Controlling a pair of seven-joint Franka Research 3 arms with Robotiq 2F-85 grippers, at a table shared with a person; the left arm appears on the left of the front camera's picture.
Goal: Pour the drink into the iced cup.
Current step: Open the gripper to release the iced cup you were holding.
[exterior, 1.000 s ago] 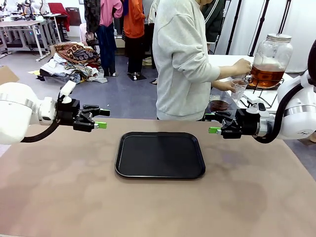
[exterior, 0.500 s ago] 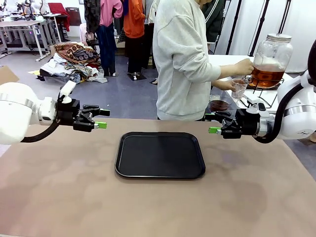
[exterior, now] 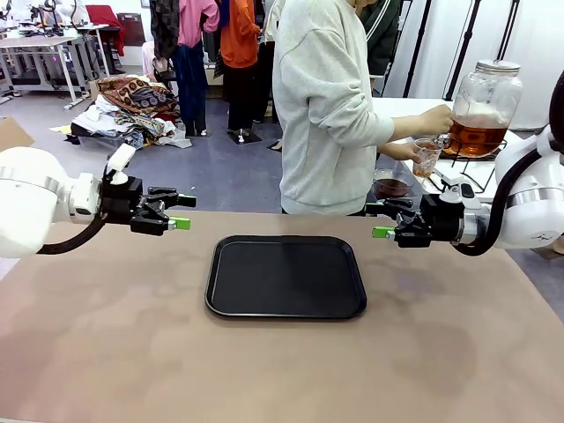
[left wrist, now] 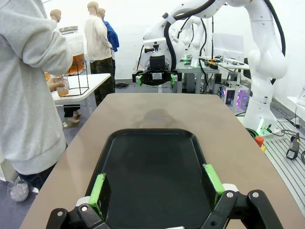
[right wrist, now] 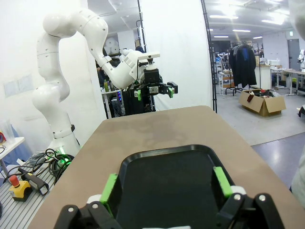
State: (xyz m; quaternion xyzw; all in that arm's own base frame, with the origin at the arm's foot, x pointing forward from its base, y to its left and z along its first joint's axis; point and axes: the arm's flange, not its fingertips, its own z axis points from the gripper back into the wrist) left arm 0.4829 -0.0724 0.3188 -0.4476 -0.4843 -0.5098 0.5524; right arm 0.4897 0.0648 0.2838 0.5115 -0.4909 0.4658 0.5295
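Across the table a person holds the iced cup [exterior: 427, 157], a clear plastic one, under the tap of a large glass jar [exterior: 483, 92]; the person's other hand [exterior: 434, 118] is on the tap. The drink [exterior: 476, 137] is amber and fills the jar's lower part. In the left wrist view, the cup [left wrist: 62, 86] looks amber. My left gripper [exterior: 183, 211] hovers open left of the black tray [exterior: 286, 241]. My right gripper [exterior: 379, 220] hovers open to the tray's right. Both grippers are empty, with green pads [left wrist: 97, 189] [right wrist: 219, 181] framing the tray [left wrist: 152, 167] [right wrist: 167, 171].
The jar stands on a black wire stand [exterior: 483, 169] on a white side table behind my right arm. A small bowl [exterior: 391, 187] with dark contents sits near the person. The brown table [exterior: 282, 370] spreads out around the tray.
The cup in the person's hand has gone from clear to amber and sits slightly higher at the tap. Both arms stay still.
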